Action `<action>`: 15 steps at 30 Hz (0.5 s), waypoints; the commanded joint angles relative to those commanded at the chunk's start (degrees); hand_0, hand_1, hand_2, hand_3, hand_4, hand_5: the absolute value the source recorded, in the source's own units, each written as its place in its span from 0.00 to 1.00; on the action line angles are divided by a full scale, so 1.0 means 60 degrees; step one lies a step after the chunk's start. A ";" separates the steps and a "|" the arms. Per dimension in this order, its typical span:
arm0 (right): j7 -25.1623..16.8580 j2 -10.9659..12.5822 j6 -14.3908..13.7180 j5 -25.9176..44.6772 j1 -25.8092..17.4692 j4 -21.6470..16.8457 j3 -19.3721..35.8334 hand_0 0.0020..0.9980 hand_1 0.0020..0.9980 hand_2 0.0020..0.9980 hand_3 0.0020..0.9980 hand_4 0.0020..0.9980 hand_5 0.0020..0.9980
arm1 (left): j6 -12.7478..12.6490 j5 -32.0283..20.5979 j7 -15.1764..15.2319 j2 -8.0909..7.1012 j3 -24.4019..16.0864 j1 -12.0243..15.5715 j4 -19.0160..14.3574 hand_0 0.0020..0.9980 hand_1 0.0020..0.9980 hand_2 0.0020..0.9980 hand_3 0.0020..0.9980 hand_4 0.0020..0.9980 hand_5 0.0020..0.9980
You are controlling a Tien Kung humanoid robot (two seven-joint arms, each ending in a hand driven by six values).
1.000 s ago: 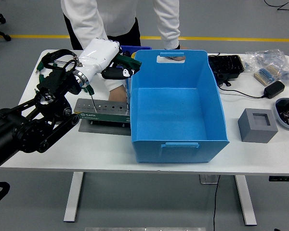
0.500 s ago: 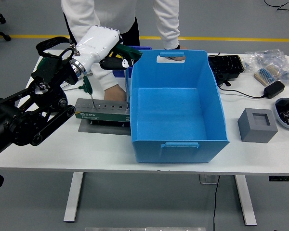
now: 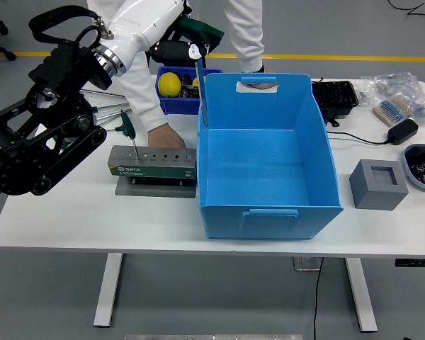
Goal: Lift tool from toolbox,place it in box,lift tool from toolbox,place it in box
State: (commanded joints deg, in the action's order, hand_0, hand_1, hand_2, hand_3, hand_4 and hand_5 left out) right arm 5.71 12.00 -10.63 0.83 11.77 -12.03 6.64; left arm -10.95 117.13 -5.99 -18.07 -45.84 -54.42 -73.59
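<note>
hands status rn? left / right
Left hand: shut on a green-handled tool, its shaft hanging by the blue box's left wall.
Right hand: not in view.

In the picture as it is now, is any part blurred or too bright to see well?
Head view: even light, soft shadows. The blue box and tool holder are sharp. The white forearm is bright but not washed out; the left robot hand looks slightly soft.

Lab: white table [image 3: 71, 219], yellow floor line [image 3: 340, 57]
</note>
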 joint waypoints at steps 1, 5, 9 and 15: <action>-0.0002 0.0002 0.0000 0.0002 0.0007 0.0000 -0.0003 0.71 0.70 0.74 0.60 0.83 0.72 | 0.0003 -0.0008 -0.0016 0.0034 -0.0030 -0.0051 -0.0116 0.13 0.00 0.01 0.00 0.68 0.65; 0.0000 0.0010 0.0000 -0.0010 0.0016 -0.0001 -0.0001 0.71 0.69 0.74 0.60 0.83 0.72 | -0.0059 -0.0138 -0.0055 0.0223 -0.0007 -0.0178 -0.0488 0.13 0.00 0.00 0.00 0.68 0.64; 0.0012 0.0016 0.0004 -0.0053 0.0023 -0.0001 0.0012 0.71 0.69 0.74 0.60 0.83 0.72 | -0.0177 -0.0446 -0.0084 0.0538 0.0431 -0.0113 -0.0729 0.13 0.00 0.00 0.00 0.68 0.64; 0.0017 0.0031 0.0003 -0.0079 0.0056 -0.0006 0.0012 0.71 0.69 0.74 0.60 0.83 0.72 | -0.0258 -0.0785 -0.0055 0.1036 0.1547 0.0153 -0.0323 0.13 0.00 0.00 0.00 0.68 0.64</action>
State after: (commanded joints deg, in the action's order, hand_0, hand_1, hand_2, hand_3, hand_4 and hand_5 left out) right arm 5.81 12.18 -10.61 0.35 12.11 -12.07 6.71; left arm -12.49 112.42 -6.32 -11.85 -36.55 -53.51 -75.53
